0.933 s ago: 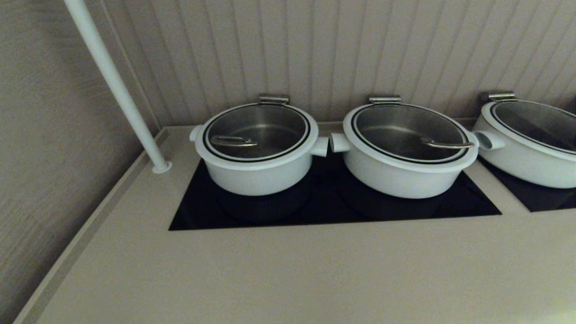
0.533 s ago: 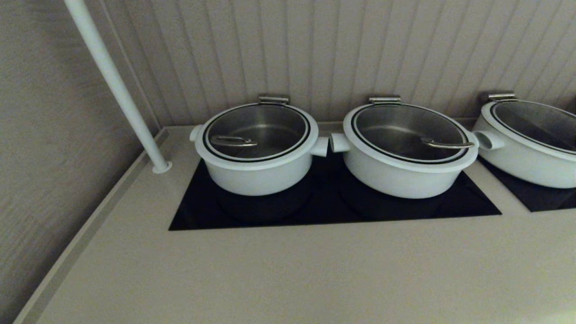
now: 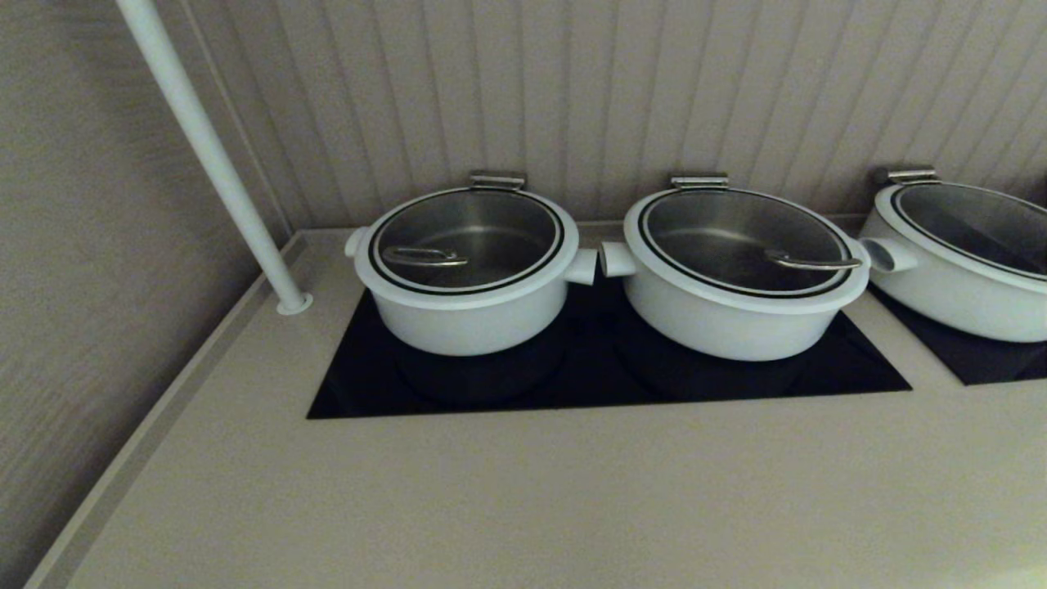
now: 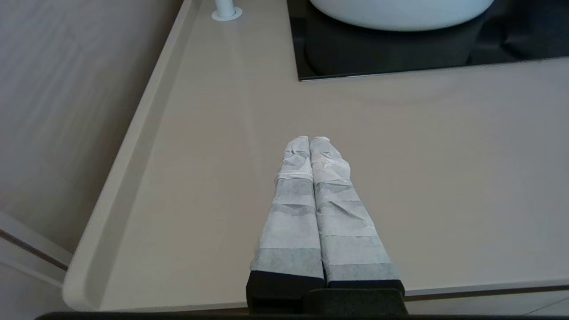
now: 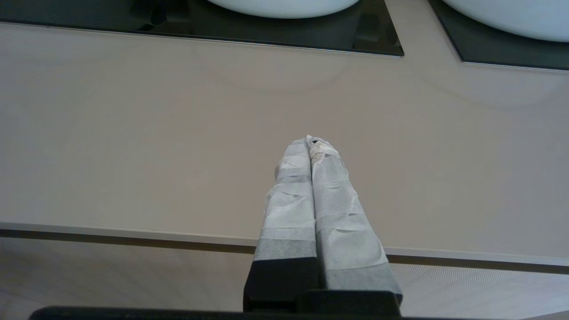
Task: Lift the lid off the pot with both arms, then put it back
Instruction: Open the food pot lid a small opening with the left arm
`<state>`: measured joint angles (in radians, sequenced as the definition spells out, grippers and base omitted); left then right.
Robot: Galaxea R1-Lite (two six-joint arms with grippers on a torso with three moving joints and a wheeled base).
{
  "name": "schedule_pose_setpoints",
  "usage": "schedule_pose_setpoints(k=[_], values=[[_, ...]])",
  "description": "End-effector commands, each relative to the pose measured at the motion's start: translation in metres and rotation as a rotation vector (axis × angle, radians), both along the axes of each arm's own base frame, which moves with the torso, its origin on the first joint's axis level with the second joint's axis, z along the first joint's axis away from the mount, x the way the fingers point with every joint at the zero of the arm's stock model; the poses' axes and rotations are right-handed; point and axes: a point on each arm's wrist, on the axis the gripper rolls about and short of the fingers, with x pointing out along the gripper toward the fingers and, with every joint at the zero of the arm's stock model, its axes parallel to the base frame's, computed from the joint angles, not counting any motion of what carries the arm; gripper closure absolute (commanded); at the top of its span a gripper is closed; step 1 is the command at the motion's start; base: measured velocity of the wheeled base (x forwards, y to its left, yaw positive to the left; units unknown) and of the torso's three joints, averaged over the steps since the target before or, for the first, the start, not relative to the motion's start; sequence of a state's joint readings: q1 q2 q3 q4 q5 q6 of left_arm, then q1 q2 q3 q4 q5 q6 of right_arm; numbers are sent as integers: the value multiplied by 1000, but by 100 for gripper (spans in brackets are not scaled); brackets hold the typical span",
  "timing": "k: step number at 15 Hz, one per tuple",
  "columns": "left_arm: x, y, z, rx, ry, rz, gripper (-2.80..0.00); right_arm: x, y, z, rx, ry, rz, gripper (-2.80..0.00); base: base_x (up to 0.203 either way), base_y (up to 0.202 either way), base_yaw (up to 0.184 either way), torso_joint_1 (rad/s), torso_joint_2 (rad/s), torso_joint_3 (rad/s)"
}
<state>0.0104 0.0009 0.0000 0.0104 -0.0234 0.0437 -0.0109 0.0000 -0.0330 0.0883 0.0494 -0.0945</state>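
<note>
The beige counter [image 3: 523, 491] carries 2 black cooktop panels [image 3: 605, 376], and 3 white pots stand on them in a row along the ribbed back wall. The pot [image 3: 466, 315] is the leftmost of the 3, narrower and deeper, on the left half of the larger panel, its 2 stubby handles pointing left and right. Just beside it, handles nearly touching, sits a wider pot [image 3: 736, 319]; a third pot [image 3: 949, 294] is cut off at the right edge on the second panel. Each pot wears 1 glass lid, and bare steel shows through the glass. The lid [image 3: 466, 237] lies flat and seated on the pot, its wire handle [image 3: 424, 258] running left to right, off-centre toward the left. A white pole [image 3: 213, 155] rises from the counter's back left corner. The left gripper [image 4: 310, 141] and right gripper [image 5: 310, 141] both hover over the counter's front edge, well apart from the pots, wrapped fingers pressed together on nothing
</note>
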Motion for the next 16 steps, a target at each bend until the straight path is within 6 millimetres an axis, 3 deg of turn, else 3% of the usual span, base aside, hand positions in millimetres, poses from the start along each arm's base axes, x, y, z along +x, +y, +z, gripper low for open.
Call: schedule_pose_setpoints(k=[1, 7, 11, 16], values=[[0, 0, 0, 68, -4, -5, 0, 0, 0, 0, -1, 0, 1, 0, 0, 0, 0, 0, 0, 0], [-2, -1, 9, 198, -40, -41, 0, 0, 0, 0, -1, 1, 1, 0, 0, 0, 0, 0, 0, 0], [-6, -1, 34, 199, -75, -61, 0, 0, 0, 0, -1, 0, 1, 0, 0, 0, 0, 0, 0, 0], [12, -3, 83, 194, -21, -156, 0, 0, 0, 0, -1, 0, 1, 0, 0, 0, 0, 0, 0, 0]])
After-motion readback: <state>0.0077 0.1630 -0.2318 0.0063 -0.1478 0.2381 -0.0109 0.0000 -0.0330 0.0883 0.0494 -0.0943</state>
